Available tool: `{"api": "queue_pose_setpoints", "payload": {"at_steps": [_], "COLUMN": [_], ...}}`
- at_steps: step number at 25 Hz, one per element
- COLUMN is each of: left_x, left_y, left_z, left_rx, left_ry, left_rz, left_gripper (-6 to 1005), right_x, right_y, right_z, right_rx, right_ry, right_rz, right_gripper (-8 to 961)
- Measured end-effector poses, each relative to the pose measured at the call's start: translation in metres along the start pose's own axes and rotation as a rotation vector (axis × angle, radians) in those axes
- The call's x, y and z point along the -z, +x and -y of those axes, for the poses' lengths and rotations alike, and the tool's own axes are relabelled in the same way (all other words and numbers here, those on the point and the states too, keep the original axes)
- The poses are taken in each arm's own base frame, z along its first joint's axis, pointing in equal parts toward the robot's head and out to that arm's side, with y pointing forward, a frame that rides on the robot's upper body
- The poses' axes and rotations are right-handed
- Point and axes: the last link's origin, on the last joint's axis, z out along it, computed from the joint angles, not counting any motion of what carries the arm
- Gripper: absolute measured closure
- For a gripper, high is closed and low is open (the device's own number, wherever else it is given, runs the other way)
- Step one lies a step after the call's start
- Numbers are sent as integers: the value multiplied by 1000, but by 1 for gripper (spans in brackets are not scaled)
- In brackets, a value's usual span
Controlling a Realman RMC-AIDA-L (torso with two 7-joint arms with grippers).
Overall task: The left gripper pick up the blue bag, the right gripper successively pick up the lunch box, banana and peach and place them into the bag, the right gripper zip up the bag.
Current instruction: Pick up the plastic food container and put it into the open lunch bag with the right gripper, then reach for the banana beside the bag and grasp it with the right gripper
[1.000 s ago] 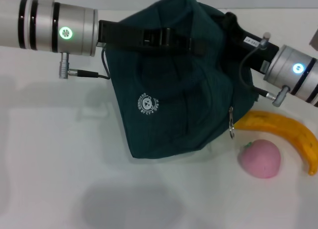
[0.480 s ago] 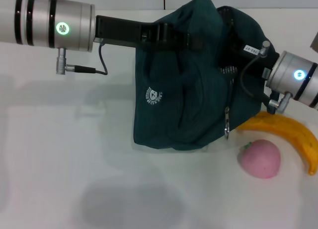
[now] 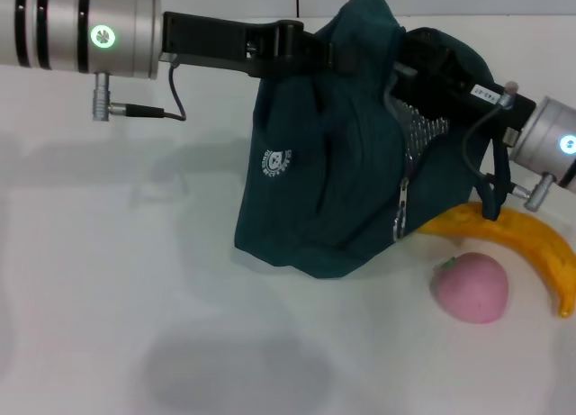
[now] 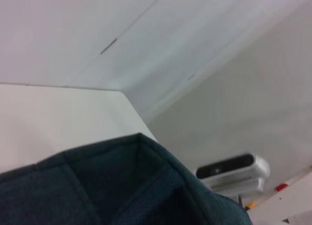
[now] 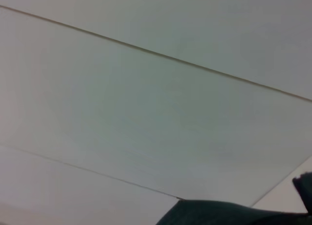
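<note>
My left gripper point(image 3: 346, 55) pinches the bag point(image 3: 333, 181) top; right gripper point(image 3: 423, 59), fingers hidden, at its mouth. Banana point(image 3: 517, 239) next.

Teal-blue bag point(image 3: 333, 190) — white round logo; yellow-orange banana point(image 3: 522, 239); pink peach point(image 3: 470, 286).

1. Head view looks forward and down over the white tabletop point(image 3: 135, 298)
2. Both wrist views face upward, toward pale walls
3. All three views share the dark teal-blue fabric bag point(image 3: 333, 172) point(image 4: 97, 186) point(image 5: 219, 214), close at each wrist view's edge
</note>
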Motion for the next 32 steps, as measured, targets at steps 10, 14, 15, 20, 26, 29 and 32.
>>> {"api": "queue_pose_setpoints", "payload": {"at_steps": [10,14,15,20,26,29,32], "left_x": [5,6,7,7,6,7,9], "left_y": [3,2,1,-3,-6,-7,-10], "left_z": [8,10,10,13,14,15,18], "left_rx": [9,14,17,30,39,40,48], "left_ry": [42,48,49,51,49,54,62], "left_rz": [-39,-42,-43,-46,-47,-52,-63], "left_gripper": [955,955,955,955,955,955,955], "right_x": [59,89,98,143,198,213,226], "right_y": [-4,-6,-6,-10,-4,2,9], "right_z": [-7,-20,-24,-32,-22,-20,-16], "right_rx": [113,307,375,609,749,792,818], "right_ry": [-130,-227,-254,-261,-89,-33,20], "right_rz": [90,194,233,480,768,799,778], "right_gripper": [281,269,269,271,272,273,273]}}
